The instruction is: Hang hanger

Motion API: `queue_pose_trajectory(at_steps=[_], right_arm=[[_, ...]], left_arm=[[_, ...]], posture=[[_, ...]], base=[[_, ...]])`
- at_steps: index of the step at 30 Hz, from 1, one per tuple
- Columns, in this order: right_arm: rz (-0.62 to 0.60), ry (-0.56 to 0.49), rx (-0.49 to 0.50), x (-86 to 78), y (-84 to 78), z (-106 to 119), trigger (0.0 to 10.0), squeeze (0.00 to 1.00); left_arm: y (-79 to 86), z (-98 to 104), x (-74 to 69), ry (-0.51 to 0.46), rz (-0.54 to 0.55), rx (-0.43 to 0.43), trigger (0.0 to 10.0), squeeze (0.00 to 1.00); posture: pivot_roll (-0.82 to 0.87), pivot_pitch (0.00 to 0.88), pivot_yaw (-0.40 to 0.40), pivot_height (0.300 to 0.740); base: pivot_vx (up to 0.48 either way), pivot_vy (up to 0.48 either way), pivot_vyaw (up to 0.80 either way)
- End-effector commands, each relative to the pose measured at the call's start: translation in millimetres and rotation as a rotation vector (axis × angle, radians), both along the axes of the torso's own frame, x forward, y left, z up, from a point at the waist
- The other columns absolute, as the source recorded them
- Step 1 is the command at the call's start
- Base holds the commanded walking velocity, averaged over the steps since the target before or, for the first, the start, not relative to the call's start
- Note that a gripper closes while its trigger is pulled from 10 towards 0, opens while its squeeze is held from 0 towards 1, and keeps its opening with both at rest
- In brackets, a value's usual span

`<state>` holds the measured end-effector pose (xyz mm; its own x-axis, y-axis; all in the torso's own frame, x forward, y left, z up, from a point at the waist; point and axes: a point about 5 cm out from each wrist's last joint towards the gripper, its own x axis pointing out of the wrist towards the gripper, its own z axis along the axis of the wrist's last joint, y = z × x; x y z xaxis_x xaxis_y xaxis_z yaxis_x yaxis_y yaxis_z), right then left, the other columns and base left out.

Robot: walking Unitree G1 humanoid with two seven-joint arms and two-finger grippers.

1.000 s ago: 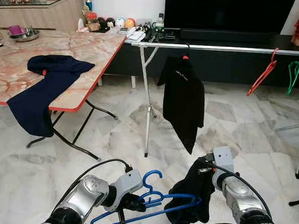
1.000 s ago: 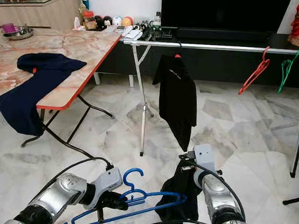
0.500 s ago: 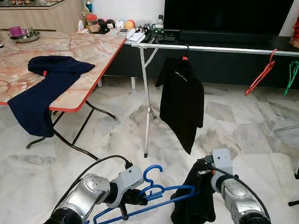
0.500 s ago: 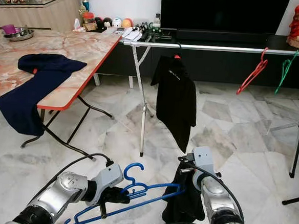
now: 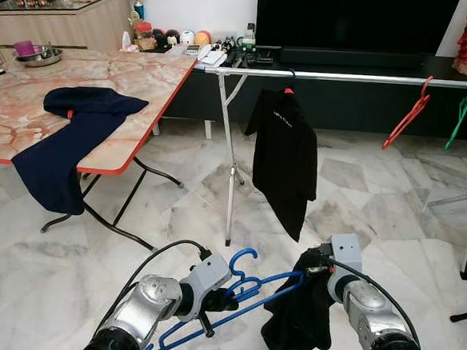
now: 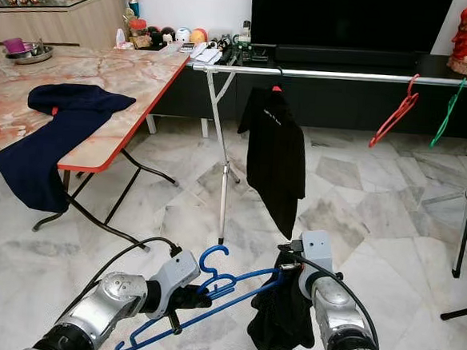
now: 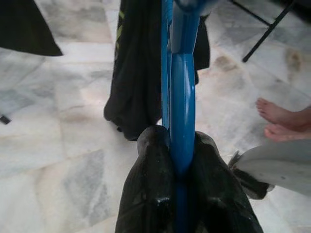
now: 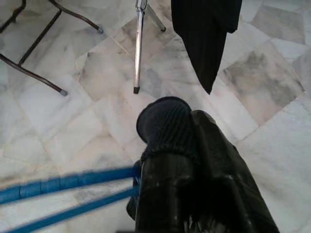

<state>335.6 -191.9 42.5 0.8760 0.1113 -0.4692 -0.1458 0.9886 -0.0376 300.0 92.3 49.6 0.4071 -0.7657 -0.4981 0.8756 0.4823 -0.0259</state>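
marble floor (image 5: 376,201), red-edged marble table (image 5: 104,78), dark tv (image 5: 348,23).

Both silver arms extend forward and low, forearms angled inward toward each other. The left gripper (image 5: 218,300) has its two black fingers (image 7: 150,194) closed on the blue hanger (image 5: 232,303), just below the hook. The right gripper (image 5: 324,264) has its fingers (image 8: 165,184) clamped on the dark garment (image 5: 297,324) at its top edge.

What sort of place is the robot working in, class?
Most likely a home living room: a television on a low black cabinet, a marble-patterned folding table and a clothes rail with hangers.
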Motion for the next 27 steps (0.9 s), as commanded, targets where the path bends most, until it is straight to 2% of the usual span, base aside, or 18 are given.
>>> queue_pose_trajectory(at_steps=[1, 5, 8, 11, 17, 23, 27], right_arm=[[-0.001, -0.052, 0.03, 8.0, 2.8, 12.0, 10.0, 0.0], [0.002, -0.072, 0.034, 12.0, 3.0, 18.0, 10.0, 0.0], [-0.001, -0.085, 0.047, 14.7, 3.2, 22.2, 10.0, 0.0], [-0.013, -0.095, 0.096, 17.8, 5.8, 26.8, 10.0, 0.0], [-0.014, -0.108, 0.11, 19.5, 7.7, 30.0, 10.0, 0.0], [-0.014, -0.1, 0.121, 18.3, 8.2, 28.8, 10.0, 0.0], [0.02, -0.09, 0.198, 19.5, 15.6, 30.9, 10.0, 0.0]], left_arm=[[0.0, 3.2, 0.3, 0.009, -0.009, -0.02, 10.0, 0.0], [-1.6, 5.1, -0.9, 0.024, -0.026, -0.043, 10.0, 0.0], [0.1, 4.9, 0.6, 0.014, -0.017, -0.029, 10.0, 0.0], [2.7, 3.9, 3.9, -0.006, 0.011, -0.003, 10.0, 0.0], [1.8, 6.7, 13.7, -0.065, 0.098, 0.023, 10.0, 0.0], [-4.8, 6.0, 6.9, -0.024, 0.027, -0.012, 10.0, 0.0], [-7.6, 6.3, 2.6, -0.004, -0.02, -0.042, 10.0, 0.0]], posture=[[0.0, 0.031, 0.024, 0.74], [0.0, 0.031, 0.023, 0.74], [0.0, 0.031, 0.024, 0.74], [-0.01, 0.031, 0.025, 0.74], [-0.01, 0.031, 0.023, 0.74], [-0.01, 0.031, 0.023, 0.74], [-0.01, 0.032, 0.021, 0.74]], base=[[0.0, 0.0, 0.0], [0.0, 0.0, 0.0], [0.0, 0.0, 0.0], [0.0, 0.0, 0.0], [0.0, 0.0, 0.0], [0.0, 0.0, 0.0], [0.0, 0.0, 0.0]])
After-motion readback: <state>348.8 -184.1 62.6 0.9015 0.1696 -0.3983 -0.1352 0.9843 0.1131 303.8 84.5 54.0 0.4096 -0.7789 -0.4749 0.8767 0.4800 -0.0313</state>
